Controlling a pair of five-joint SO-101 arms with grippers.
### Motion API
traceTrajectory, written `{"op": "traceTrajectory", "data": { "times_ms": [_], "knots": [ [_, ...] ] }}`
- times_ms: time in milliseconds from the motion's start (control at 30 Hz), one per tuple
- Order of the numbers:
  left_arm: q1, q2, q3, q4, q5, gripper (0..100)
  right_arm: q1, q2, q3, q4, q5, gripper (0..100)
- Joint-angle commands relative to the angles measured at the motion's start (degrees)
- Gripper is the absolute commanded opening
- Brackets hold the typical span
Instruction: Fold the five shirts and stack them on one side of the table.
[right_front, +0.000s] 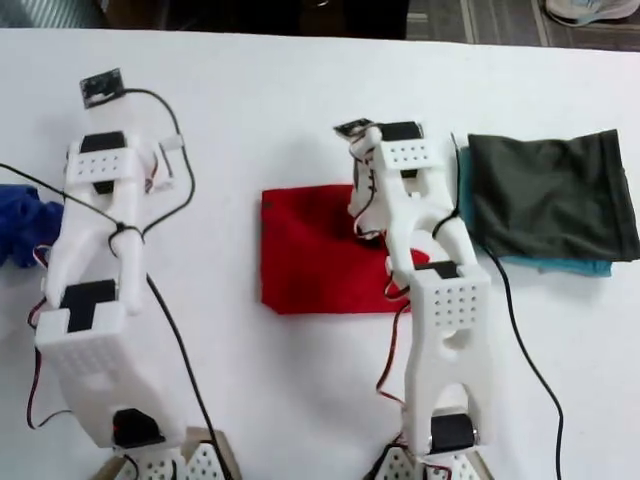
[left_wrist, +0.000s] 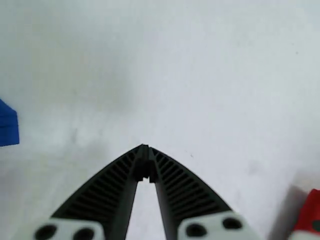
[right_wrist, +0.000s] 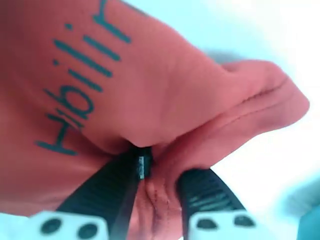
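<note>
The right gripper (right_wrist: 150, 165) was pinching a fold of the red shirt (right_front: 310, 260) lying mid-table between the arms, the left gripper (left_wrist: 145, 162) hung pressed together over the bare table (right_front: 300, 100), and a dark shirt (right_front: 550, 195) sat on a teal shirt (right_front: 560, 266) just beside the right arm.

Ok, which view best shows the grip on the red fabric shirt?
Right wrist view: right gripper pinches the red fabric shirt up close. High view shows its outline, arm covering the grip; left wrist view, one corner.

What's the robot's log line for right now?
left gripper: shut, empty | right gripper: shut on red shirt | dark shirt: folded, on teal shirt | blue shirt: crumpled
</note>
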Motion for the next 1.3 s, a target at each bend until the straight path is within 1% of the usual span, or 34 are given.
{"op": "traceTrajectory", "data": {
  "times_ms": [0, 133, 233, 367, 467, 533, 633, 700, 867, 967, 1133, 1267],
  "knots": [
    [-0.3, -3.9, -0.1, -0.9, 0.4, 3, -0.6, 2.0, 0.1, 1.5, 0.2, 2.1],
    [-0.2, -3.7, -0.1, -0.9, 0.5, 3, 0.0, 2.0, -2.7, 0.4, -0.2, 2.1],
    [-0.2, -3.7, -0.1, -0.9, 0.5, 3, 2.5, 2.0, -7.5, 0.7, -4.5, 2.1],
    [-0.2, -3.5, -0.1, -0.9, 0.5, 3, 3.4, 2.0, -11.8, 3.2, -2.0, 2.1],
    [-0.1, -3.5, -0.1, -0.9, 0.5, 3, 3.2, 2.0, -12.0, 4.9, -3.1, 2.6],
    [-0.1, -3.5, -0.1, -1.0, 0.5, 3, 3.3, 2.0, -12.4, 5.7, -3.6, 6.7],
    [-0.1, -3.4, 0.4, -2.5, 0.5, 3, 3.3, 1.0, -12.6, 5.9, -3.1, 19.0],
    [-0.1, -3.4, 0.4, -2.5, 0.4, 3, 3.3, -0.9, -12.4, 6.0, -3.1, 23.3],
    [-0.1, -3.4, 0.4, -2.5, 0.4, 3, 3.7, -6.7, -12.0, 6.0, -3.1, 23.6],
    [-0.1, -3.4, 0.4, -2.5, 0.4, 3, 3.8, -7.5, -11.1, 6.0, -3.0, 23.8],
    [-0.1, -3.4, 0.4, -2.5, 0.4, 3, 4.0, -7.4, -6.1, 4.1, -3.0, 31.2],
    [-0.1, -3.4, 0.4, -2.5, 0.5, 3, 3.7, -7.4, -2.2, 1.4, -1.6, 31.5]
  ]
}}
